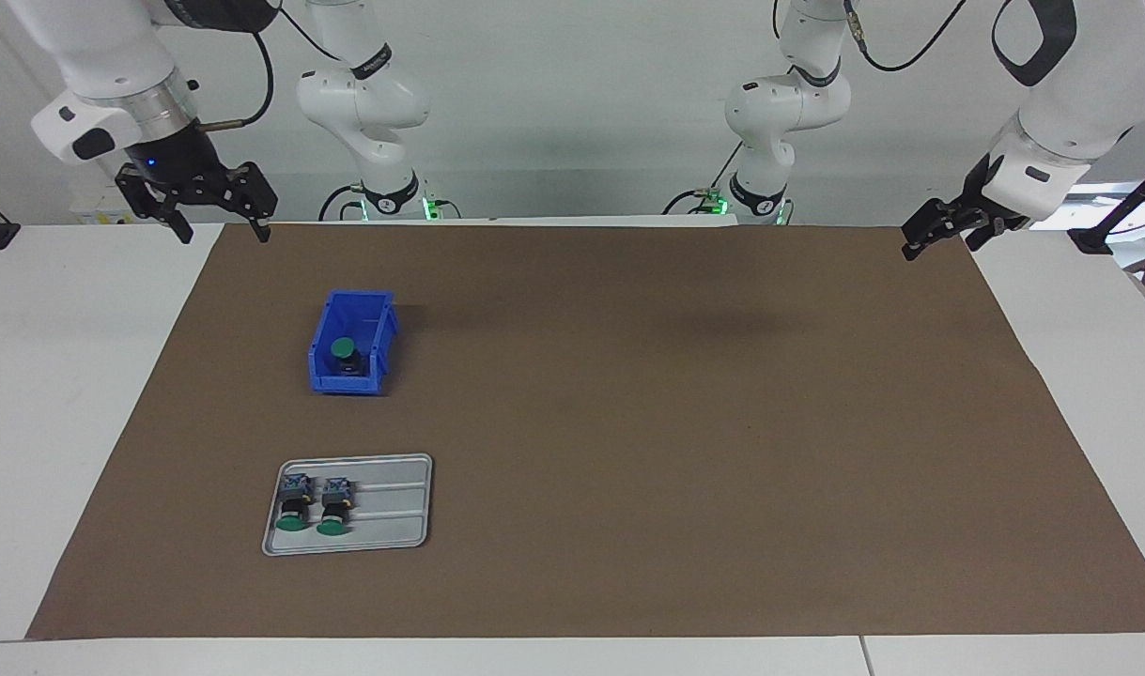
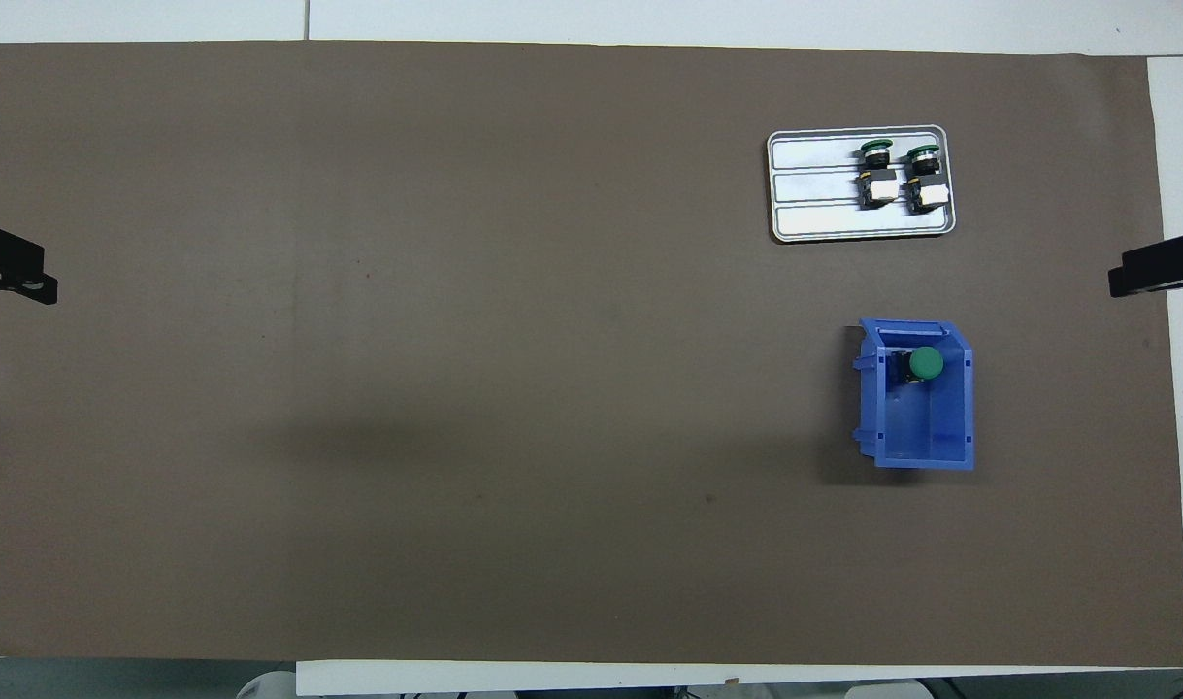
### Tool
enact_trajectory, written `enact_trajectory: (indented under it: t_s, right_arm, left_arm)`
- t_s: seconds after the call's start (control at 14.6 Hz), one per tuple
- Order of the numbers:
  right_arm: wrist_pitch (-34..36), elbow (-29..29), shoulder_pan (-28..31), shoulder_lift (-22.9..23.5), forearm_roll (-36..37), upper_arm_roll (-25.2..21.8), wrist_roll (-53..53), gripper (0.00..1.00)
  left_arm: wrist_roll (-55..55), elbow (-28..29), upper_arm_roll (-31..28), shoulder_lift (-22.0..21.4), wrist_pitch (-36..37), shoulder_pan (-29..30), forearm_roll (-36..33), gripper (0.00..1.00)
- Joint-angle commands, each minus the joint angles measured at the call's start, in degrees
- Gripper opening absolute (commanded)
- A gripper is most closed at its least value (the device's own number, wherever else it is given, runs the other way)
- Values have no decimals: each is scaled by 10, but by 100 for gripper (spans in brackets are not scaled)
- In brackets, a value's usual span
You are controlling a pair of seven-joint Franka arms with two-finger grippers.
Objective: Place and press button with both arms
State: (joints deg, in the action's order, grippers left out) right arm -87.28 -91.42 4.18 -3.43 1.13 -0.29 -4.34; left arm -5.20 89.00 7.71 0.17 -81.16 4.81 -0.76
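Both grippers hang in the air at the two ends of the table, each holding nothing. Right gripper (image 1: 217,223) is raised over the edge of the brown paper mat (image 1: 628,451) at the right arm's end; its two black fingers stand spread wide apart, tips pointing down. In the overhead view only its dark tip (image 2: 1159,272) shows at the mat's border. Left gripper (image 1: 938,233) is up over the mat's corner at the left arm's end, tilted, with its jaws standing wide as well; from overhead just its tip (image 2: 14,267) enters the frame.

Closest to the right gripper, lower down on the mat and toward the table's middle from it, sits a blue plastic bin (image 1: 323,376) (image 2: 940,447). Inside it stands one button (image 1: 344,348) (image 2: 926,363), green cap upward, at the bin's end farther from the robots.

Farther still from the right gripper, on the same end of the mat, lies a grey metal tray (image 1: 394,507) (image 2: 814,184). Two more buttons (image 1: 296,507) (image 1: 333,507) lie on it side by side on their flanks, caps pointing away from the robots, bodies toward them, just beside each other (image 2: 877,173) (image 2: 924,177).

All of these things are well apart from the left gripper, with bare mat between.
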Motion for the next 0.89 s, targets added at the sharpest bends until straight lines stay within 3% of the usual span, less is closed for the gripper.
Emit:
enact_trajectory:
  t_s: [0.0, 0.14, 0.82]
  right_arm:
    - [11, 24, 14, 25, 4, 7, -9, 99]
    - [7, 22, 17, 26, -3, 6, -9, 99]
    - [14, 20, 6, 24, 2, 7, -7, 99]
  left_arm:
    - [-4, 12, 2, -14, 1, -5, -13, 99]
    - [-5, 14, 3, -14, 0, -18, -43, 99]
    - [-1, 13, 0, -14, -13, -20, -42, 100]
